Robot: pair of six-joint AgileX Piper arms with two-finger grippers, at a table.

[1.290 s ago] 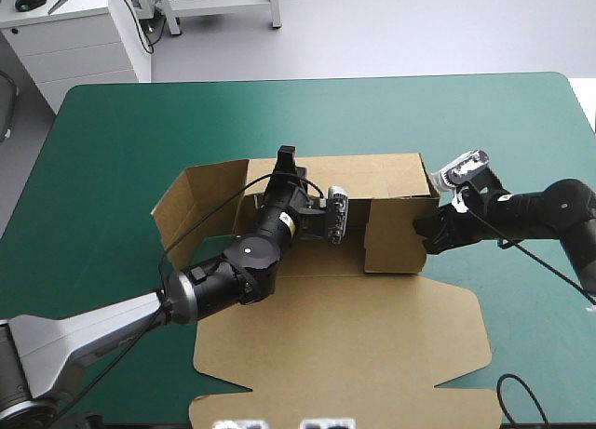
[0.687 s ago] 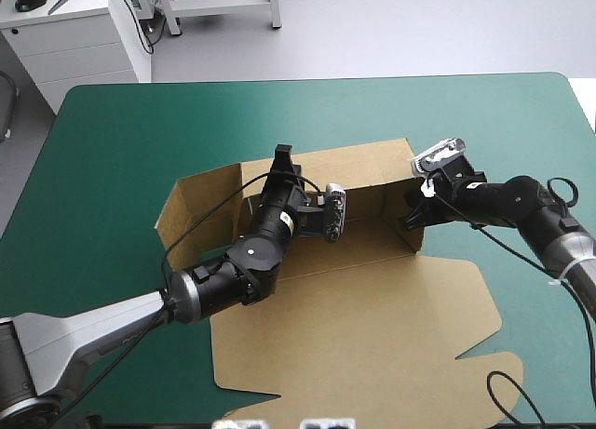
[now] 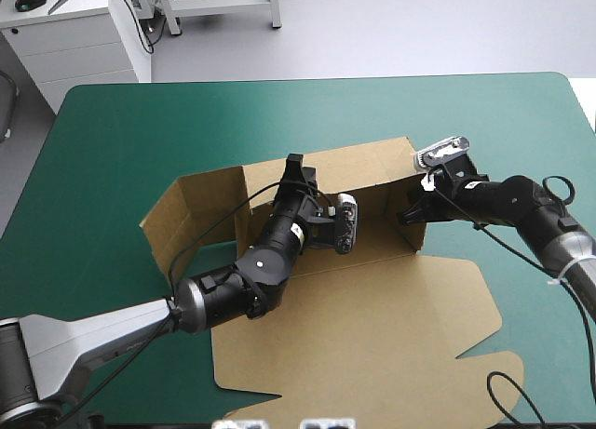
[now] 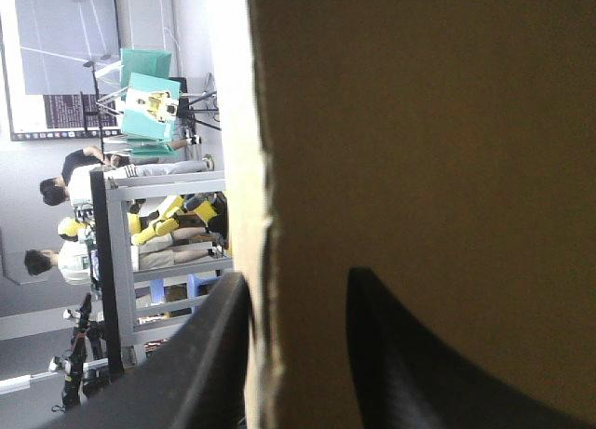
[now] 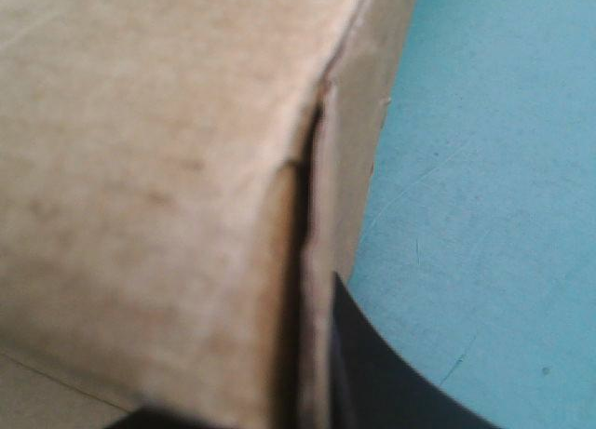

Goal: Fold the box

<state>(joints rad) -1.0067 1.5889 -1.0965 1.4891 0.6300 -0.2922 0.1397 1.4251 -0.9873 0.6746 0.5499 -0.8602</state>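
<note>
Teal-green cover (image 3: 121, 140) with the box (image 3: 382, 289) mid-table, a wall pinched in my right jaws.
My left gripper (image 3: 296, 164) opens at the back wall's (image 3: 363, 164) top edge, I judge to let it go; my right gripper (image 3: 408, 215) clamps the side wall's (image 5: 358, 122) corner edge. Bare cover lies ahead of both; lid (image 3: 354, 355) lies flat behind them.

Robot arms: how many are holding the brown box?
1. The left arm reaches across the box, its jaws opening at the far wall's top edge. The right arm comes in from the table's right, jaws pinching the box's right-hand wall.
</note>
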